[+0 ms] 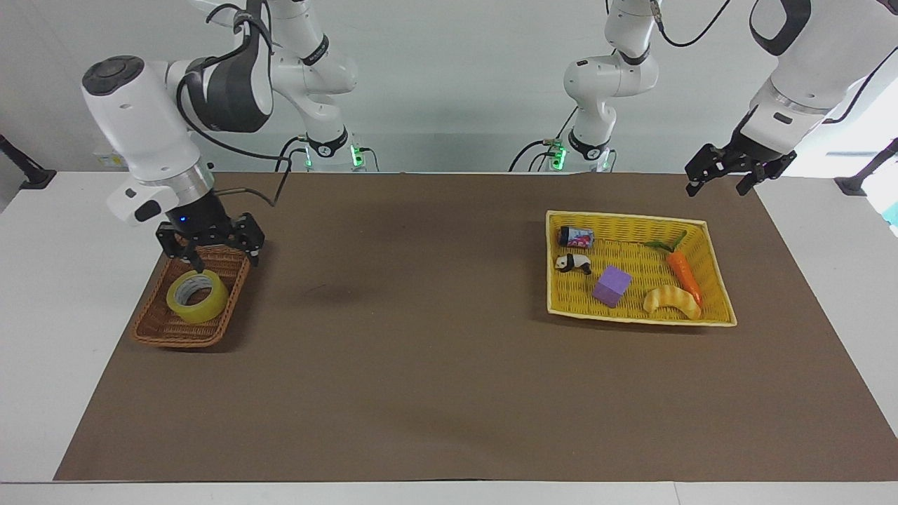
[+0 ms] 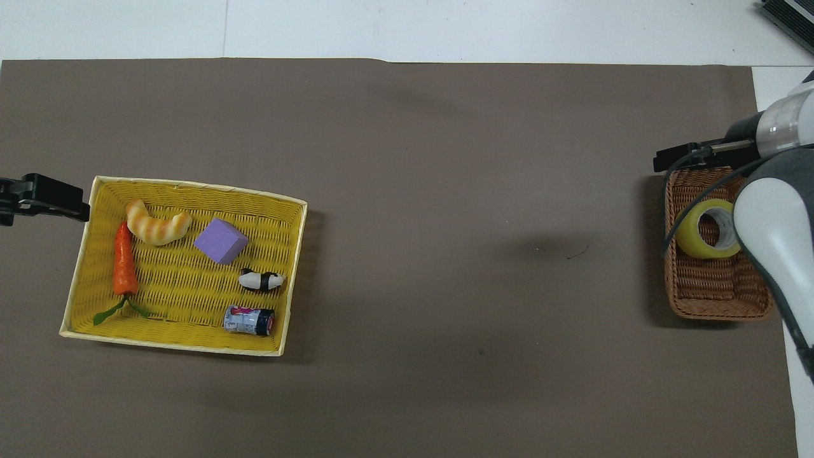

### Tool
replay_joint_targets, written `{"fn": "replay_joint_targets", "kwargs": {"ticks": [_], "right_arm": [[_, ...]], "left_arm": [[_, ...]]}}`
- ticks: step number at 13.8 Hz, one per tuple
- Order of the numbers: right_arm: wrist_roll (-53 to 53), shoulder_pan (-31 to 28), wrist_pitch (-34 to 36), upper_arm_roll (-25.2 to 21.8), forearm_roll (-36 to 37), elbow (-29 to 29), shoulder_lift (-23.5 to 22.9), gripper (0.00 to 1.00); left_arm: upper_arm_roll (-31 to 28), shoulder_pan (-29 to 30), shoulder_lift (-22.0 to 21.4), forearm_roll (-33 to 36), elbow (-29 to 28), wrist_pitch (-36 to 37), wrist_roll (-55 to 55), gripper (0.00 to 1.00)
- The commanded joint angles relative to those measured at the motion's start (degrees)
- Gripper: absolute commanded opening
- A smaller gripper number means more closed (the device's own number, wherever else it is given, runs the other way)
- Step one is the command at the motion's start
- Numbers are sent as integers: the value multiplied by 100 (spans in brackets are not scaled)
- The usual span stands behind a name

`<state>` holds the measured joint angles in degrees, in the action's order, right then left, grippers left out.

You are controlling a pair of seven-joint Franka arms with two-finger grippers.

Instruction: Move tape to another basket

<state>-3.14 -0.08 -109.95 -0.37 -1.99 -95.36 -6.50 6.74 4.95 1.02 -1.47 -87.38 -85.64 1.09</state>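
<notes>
Two hazards noted: the tape [image 1: 197, 297] lies loose in the brown basket [image 1: 184, 331], and the right gripper [image 1: 210, 242], spread and empty well above that basket's rim, could snag the wicker; the left gripper [image 1: 727, 173], also spread, waits.

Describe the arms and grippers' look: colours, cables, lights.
Both arms are glossy white with dark grey or black joint covers and rings. Each ends in a black two-finger gripper: the right gripper sits under a silver wrist ring with a small blue light, the left gripper is plain black. Black cables loop along both arms. Green lights glow at both bases.
</notes>
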Motion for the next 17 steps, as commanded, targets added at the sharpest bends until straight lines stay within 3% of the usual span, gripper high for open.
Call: {"fn": "replay_joint_targets", "kwargs": {"ticks": [1, 6, 10, 17], "right_arm": [[829, 201, 323, -7, 173, -133, 412, 100], [1342, 219, 930, 19, 164, -62, 1001, 100], [1334, 131, 2273, -77, 199, 763, 1116, 100], [1631, 219, 2337, 10, 190, 246, 1450, 100]], "left_arm": [[29, 67, 57, -55, 133, 136, 49, 100], [29, 67, 57, -55, 133, 136, 49, 100], [38, 67, 57, -55, 133, 136, 49, 100], [29, 67, 57, -55, 133, 136, 49, 100]]}}
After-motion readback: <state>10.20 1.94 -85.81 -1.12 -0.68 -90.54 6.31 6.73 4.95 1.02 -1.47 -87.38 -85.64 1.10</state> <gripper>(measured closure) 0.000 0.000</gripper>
